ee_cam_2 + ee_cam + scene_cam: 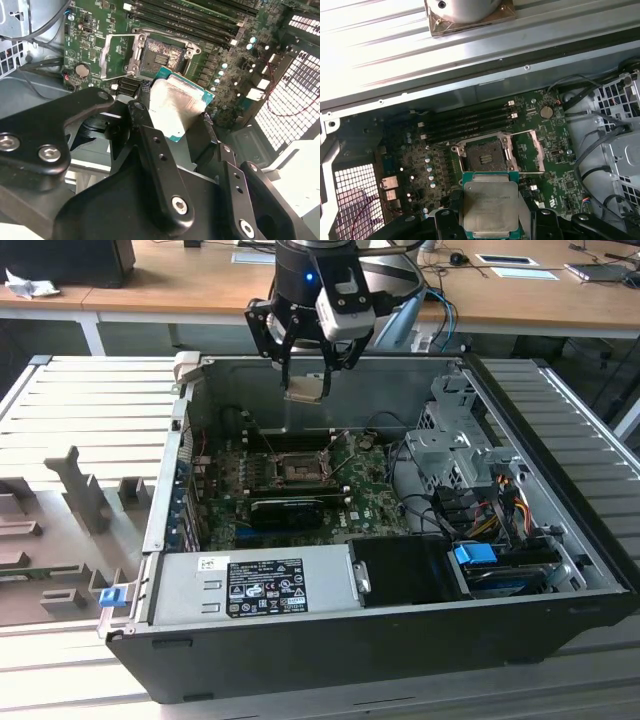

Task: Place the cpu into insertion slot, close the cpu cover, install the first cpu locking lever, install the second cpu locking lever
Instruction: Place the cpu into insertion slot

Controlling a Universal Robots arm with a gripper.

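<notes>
Gleaming silvery square cpu (pixel 488 206)

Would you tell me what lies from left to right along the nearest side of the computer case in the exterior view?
Blue clip → grey power supply → black cover → blue tab.

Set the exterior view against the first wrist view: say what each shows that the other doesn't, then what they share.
Exterior view: the power supply inside the case, a blue-tabbed drive, and a grey tray at the exterior view's left. First wrist view: a round silver part on the ribbed surface outside the case, and a mesh vent. Shared: the gripper holding the cpu in the air, and the empty socket on the motherboard.
</notes>
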